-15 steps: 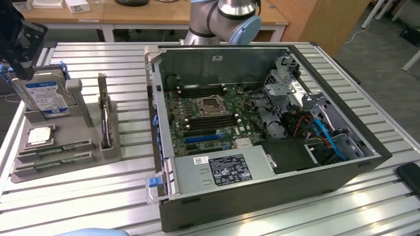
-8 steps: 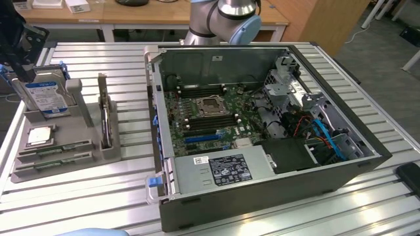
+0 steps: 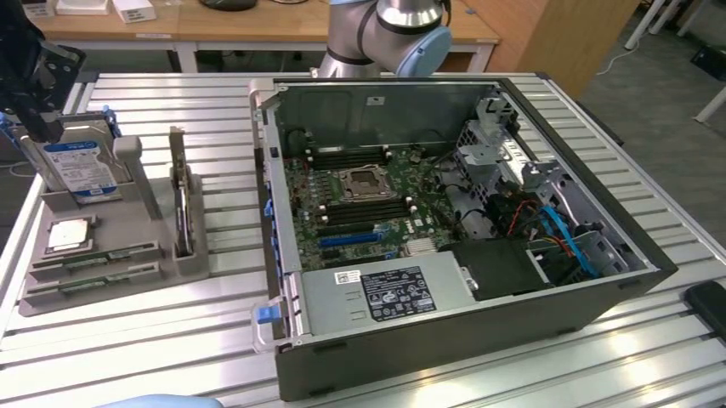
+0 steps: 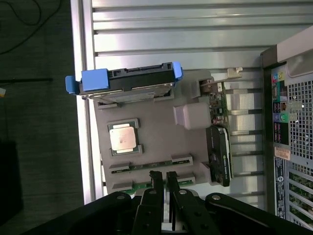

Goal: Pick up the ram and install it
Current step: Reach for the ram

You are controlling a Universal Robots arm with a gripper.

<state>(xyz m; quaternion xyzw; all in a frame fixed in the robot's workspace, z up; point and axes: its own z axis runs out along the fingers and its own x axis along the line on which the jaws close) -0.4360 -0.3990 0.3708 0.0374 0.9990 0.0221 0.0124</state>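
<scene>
1. Your gripper (image 4: 163,177) hangs above the grey holder (image 4: 156,139) with its fingers drawn to a narrow gap. Nothing sits between them, so you are carrying nothing.
2. The ram (image 4: 138,185) stands on its long edge in the holder's outermost groove, directly below the fingertips. A second stick (image 4: 146,167) stands in the parallel groove just beside it. The narrow gap suits a board this thin, but the fingers line up along the stick's long run.
3. The grooves keep each stick on edge and in a fixed place, so the holder offers it the same way every time.
4. On the same holder, the processor (image 4: 122,137) rests flat beside the inner stick. The hard drive (image 4: 129,81) with blue rails stands upright at the far end. The expansion card (image 4: 218,152) stands on edge along the side facing the computer case (image 3: 454,340).
5. The tall card and drive are what crowd you. The card rises between the sticks and the case, near one end of the ram.
6. The case lies open on the slatted table (image 3: 170,93), with the motherboard (image 3: 363,200) facing up. Its black memory slots flank the processor socket. Cables and the drive cage sit toward the exterior view's right, apart from those slots.
</scene>
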